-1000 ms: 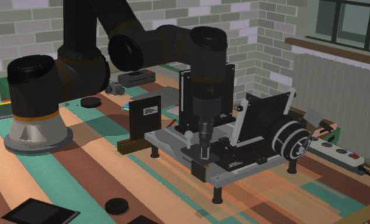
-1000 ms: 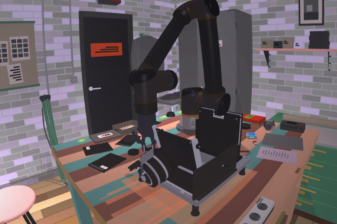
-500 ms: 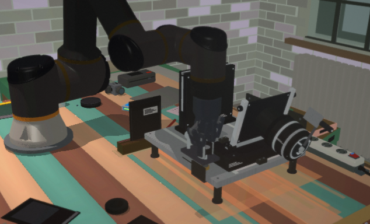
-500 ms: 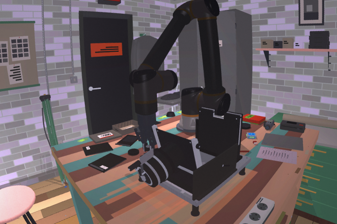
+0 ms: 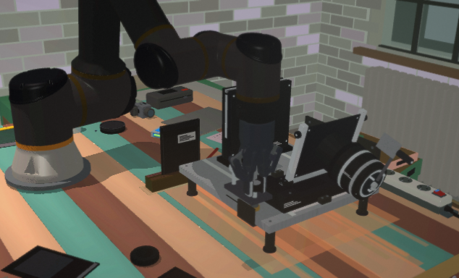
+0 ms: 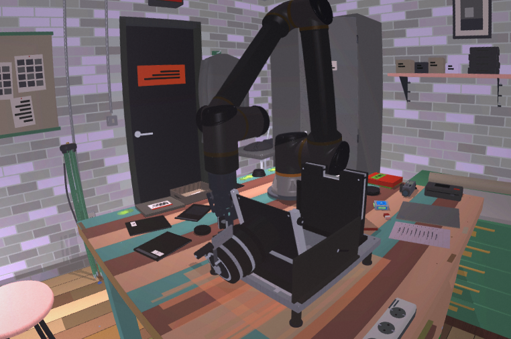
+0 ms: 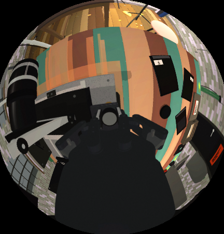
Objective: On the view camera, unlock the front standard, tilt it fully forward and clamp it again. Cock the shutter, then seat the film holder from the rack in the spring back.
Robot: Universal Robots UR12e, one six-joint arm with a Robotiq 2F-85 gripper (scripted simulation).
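My gripper points straight down at the near side of the view camera, over its grey base plate. Between its fingers sits a round grey clamp knob on a dark bracket. The front standard leans forward toward the lens. The shutter lever sticks up by the lens. The film holder stands upright in a wooden rack left of the camera. The spring back rises behind my wrist. The gripper is open around the clamp knob.
The bench's near edge lies well beyond the base plate. Two round caps lie on the bench. Dark slides lie on its left part. A power strip lies past the lens.
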